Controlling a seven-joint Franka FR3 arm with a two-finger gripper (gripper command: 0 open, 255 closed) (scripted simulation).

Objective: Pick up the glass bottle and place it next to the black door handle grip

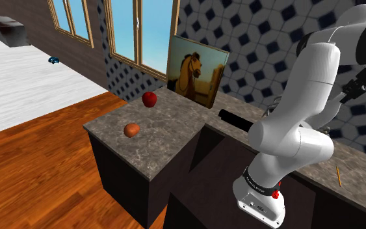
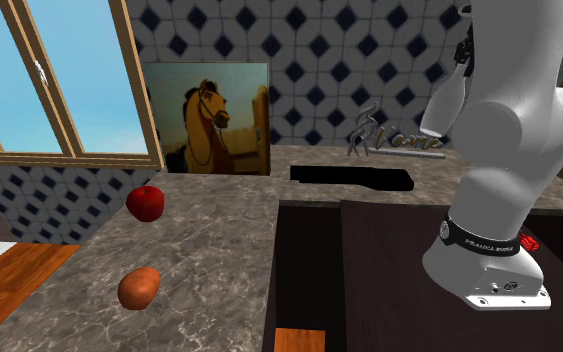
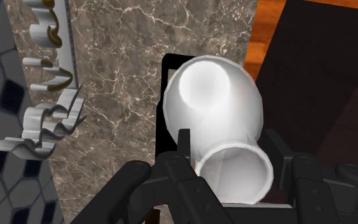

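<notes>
Glossy white bottle [image 3: 215, 108]. Black door handle grip [image 2: 354, 177]. Brown countertop [image 1: 168, 133], white-veined marble. Red apple [image 1: 149, 99]. Grey wall tiles [image 1: 253, 39], navy diamonds.

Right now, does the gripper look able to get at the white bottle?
Likely yes. In the wrist view the gripper is right at the white bottle, its fingers seem to clasp the neck, and nothing lies between them.

Dark band [image 2: 479, 243] on arm base: "FRANKA EMIKA", faint. Metal script ornament [image 2: 394, 140]: illegible.
</notes>
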